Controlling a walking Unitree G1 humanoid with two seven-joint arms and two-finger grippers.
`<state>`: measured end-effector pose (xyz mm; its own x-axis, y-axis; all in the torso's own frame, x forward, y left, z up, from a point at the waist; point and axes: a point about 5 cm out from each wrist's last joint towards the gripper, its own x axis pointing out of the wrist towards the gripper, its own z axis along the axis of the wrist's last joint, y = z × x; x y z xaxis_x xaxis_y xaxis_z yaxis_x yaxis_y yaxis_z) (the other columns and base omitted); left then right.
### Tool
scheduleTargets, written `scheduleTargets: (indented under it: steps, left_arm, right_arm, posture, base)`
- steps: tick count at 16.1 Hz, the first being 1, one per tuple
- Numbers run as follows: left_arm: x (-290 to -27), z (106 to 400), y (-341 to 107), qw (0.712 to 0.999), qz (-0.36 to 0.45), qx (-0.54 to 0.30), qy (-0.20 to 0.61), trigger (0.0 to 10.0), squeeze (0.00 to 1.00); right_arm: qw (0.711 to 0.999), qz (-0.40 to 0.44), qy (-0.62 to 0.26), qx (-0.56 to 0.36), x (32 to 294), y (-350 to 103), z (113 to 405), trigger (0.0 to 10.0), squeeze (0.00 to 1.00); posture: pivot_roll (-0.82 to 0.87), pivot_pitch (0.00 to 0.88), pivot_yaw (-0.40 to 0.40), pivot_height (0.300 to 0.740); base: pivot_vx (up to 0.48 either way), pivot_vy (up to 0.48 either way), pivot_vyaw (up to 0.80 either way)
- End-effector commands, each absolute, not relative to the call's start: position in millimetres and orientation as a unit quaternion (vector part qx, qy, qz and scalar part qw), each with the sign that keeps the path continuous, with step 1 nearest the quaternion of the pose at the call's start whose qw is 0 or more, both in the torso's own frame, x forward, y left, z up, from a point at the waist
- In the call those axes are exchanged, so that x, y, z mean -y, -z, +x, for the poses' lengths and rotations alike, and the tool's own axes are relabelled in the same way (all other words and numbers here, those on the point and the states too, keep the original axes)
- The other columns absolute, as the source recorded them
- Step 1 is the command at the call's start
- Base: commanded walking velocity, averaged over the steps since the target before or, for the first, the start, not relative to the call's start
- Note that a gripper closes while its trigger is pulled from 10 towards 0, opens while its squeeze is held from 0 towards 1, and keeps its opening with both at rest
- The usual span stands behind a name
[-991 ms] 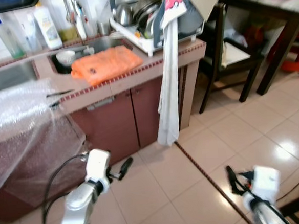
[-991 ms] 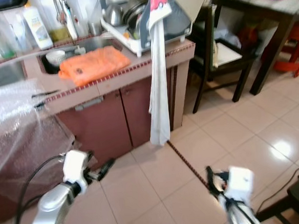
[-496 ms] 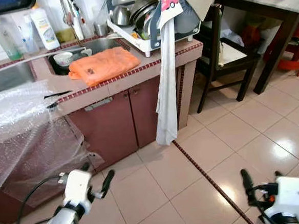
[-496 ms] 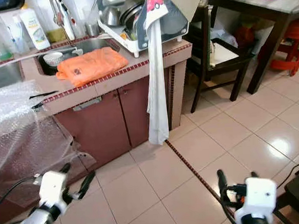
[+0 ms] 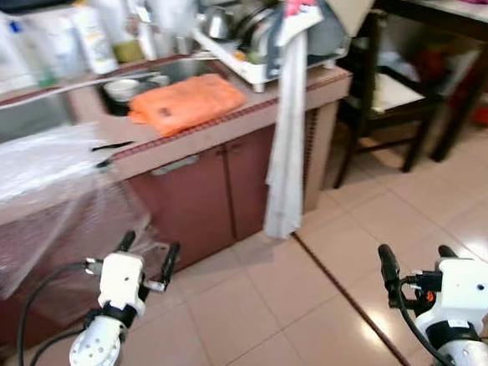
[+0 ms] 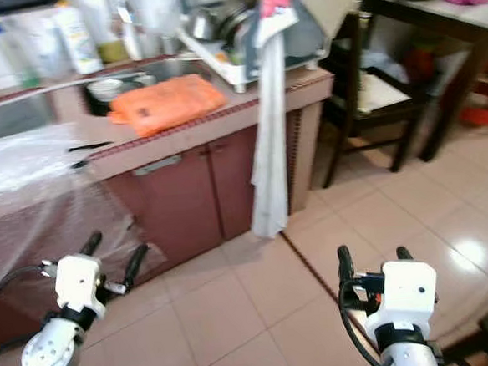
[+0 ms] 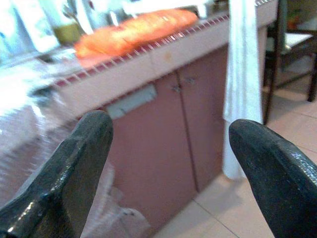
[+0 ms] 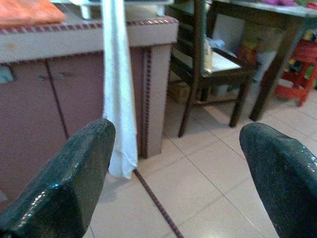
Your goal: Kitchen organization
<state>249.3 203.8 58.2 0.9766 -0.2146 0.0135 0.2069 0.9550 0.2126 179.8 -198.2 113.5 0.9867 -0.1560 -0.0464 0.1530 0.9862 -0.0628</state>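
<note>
Left tool [image 5: 147, 255] and right tool [image 5: 413, 265]: fingers apart, empty, high over the tiled floor [image 5: 261, 307]. Orange cloth [image 5: 186, 103]: lying on the surface [image 5: 223, 122] beside the sink [image 5: 141, 81]. White towel [image 5: 290, 146]: hanging down the cabinet front. Dish rack [image 5: 256, 52]: on the surface's right end.

home kitchen | sink [image 5: 148, 75] | dish rack [image 5: 256, 52] | tiled counter [image 5: 223, 122] | cabinet doors [image 5: 220, 193]

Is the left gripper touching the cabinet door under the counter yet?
Apart. In the left wrist view the left gripper has its fingers spread, empty, with open space and floor between them and the cabinet door ahead.
</note>
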Motion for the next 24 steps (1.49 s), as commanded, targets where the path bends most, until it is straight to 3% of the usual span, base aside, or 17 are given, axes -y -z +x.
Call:
scheduleTargets:
  steps: [1,7,15,24]
  left_arm:
    - [-207,248,-59,0.989,0.112,0.015,0.096,10.0,0.0]
    - [-192,268,-87,0.988,0.117,0.049,0.086,10.0,0.0]
    - [-187,276,-97,0.993,0.096,0.047,0.042,10.0,0.0]
    - [-174,261,-110,0.993,0.105,0.059,-0.003,10.0,0.0]
  right_arm:
    - [0.996,-0.036,0.084,-0.013,198,-122,178,10.0,0.0]
    - [0.993,-0.038,0.109,-0.02,197,-122,177,10.0,0.0]
    - [0.996,-0.039,0.08,-0.004,187,-127,192,10.0,0.0]
    - [0.999,-0.047,0.018,-0.015,184,-131,207,10.0,0.0]
  posture:
    - [-0.14,0.0,0.059,0.74]
    - [-0.15,0.0,0.073,0.74]
    - [-0.13,0.0,0.047,0.74]
    - [-0.05,0.006,-0.078,0.74]
  base:
    - [0.0,0.0,0.45]
    - [0.0,0.0,0.0]
    - [0.0,0.0,0.66]
    - [0.0,0.0,0.0]
